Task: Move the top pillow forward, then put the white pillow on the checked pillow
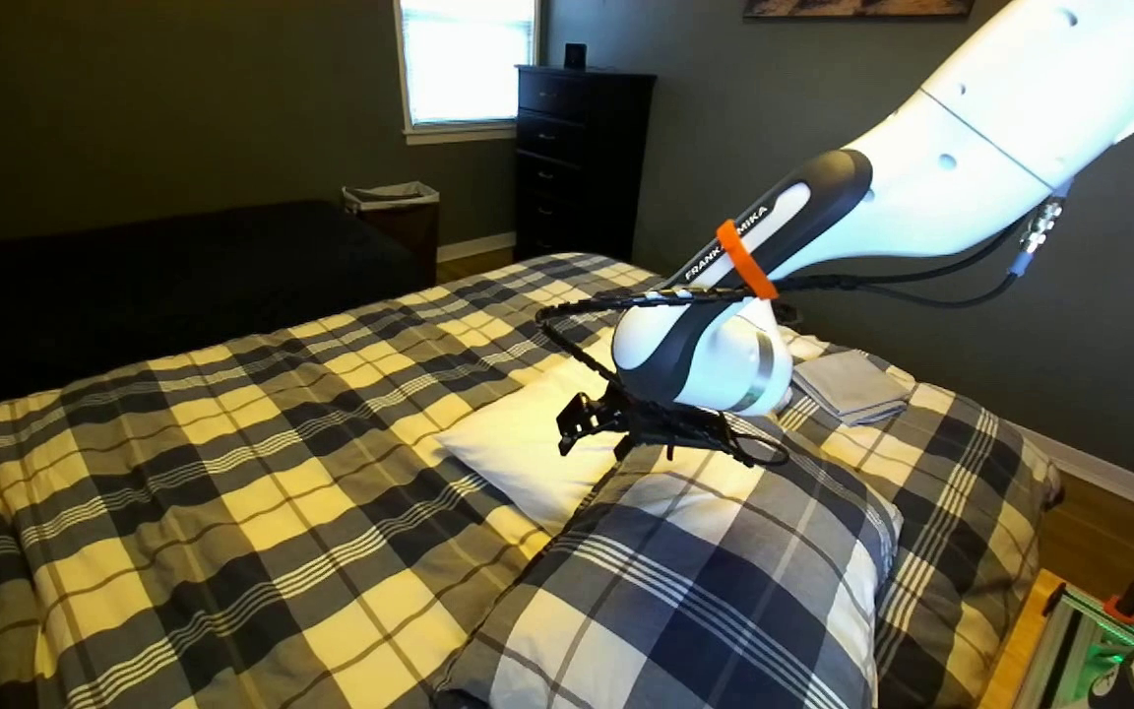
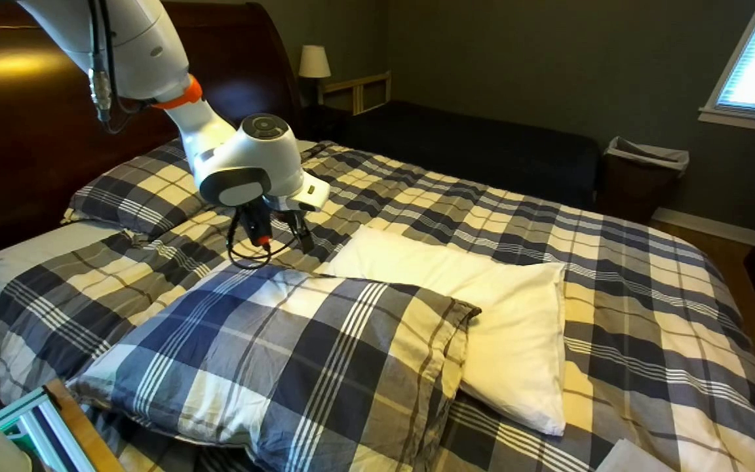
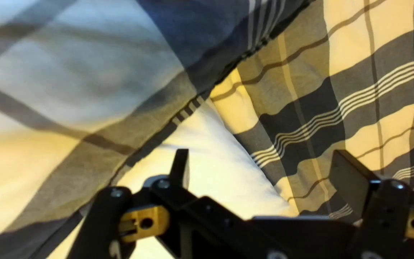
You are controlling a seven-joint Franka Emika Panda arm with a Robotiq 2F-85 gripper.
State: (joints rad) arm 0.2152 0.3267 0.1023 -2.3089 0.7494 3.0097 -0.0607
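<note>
The Panda arm (image 1: 961, 167) is stretched out over the bed (image 1: 262, 492), its wrist bent so that the gripper (image 3: 261, 172) is directed down toward the bedding. The jaws are spread wide and nothing is gripped. Two patterned pillows are seen in an exterior view: the checked pillow (image 2: 266, 367), just beside and lower than the jaws, and a second plaid pillow (image 2: 148, 187), farther from them near the headboard (image 2: 246, 65). One white pillow (image 2: 515, 328) is seen beneath the jaws, plain and soft, partly hidden by the checked pillow, which is plump and barred in navy, white, grey and pale yellow.
</note>
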